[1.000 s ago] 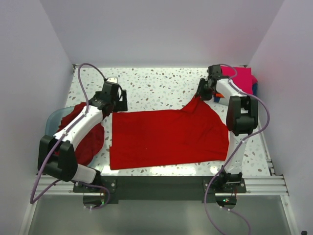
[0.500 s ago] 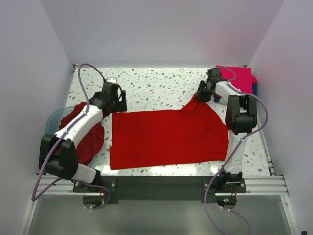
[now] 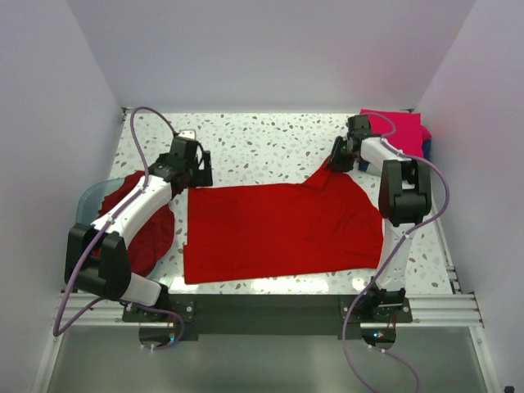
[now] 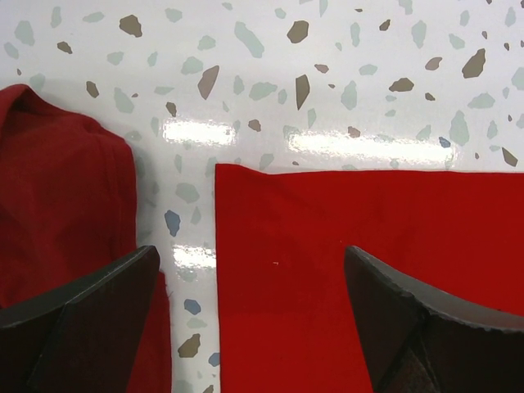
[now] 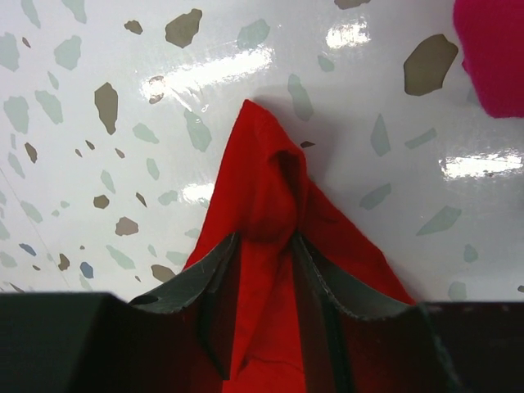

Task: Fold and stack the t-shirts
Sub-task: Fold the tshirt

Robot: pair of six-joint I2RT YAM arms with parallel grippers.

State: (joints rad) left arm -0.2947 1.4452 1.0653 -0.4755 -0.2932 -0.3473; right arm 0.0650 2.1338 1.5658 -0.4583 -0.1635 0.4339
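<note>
A bright red t-shirt [image 3: 278, 229] lies spread flat on the speckled table. My right gripper [image 3: 333, 164] is closing on its far right corner, and the cloth rises to a peak there. In the right wrist view the fingers [image 5: 323, 282] are closing around a bunched fold of red cloth [image 5: 266, 188]; the gripper [image 5: 262, 241] is just above the table. My left gripper [image 3: 196, 180] hovers open over the shirt's far left corner [image 4: 225, 176]. In the left wrist view the gripper [image 4: 250, 266] holds nothing, with its fingers [image 4: 82, 319] wide apart. A folded magenta shirt [image 3: 401, 131] lies at the far right.
A translucent teal tub [image 3: 88, 199] at the left holds crumpled dark red shirts [image 3: 139, 225], which also show in the left wrist view [image 4: 57, 205]. The magenta shirt's edge [image 5: 495, 49] is close to my right gripper. White walls enclose the table on three sides.
My right wrist has shifted slightly while closing on the shirt corner. The left arm and the shirt have hardly moved.
</note>
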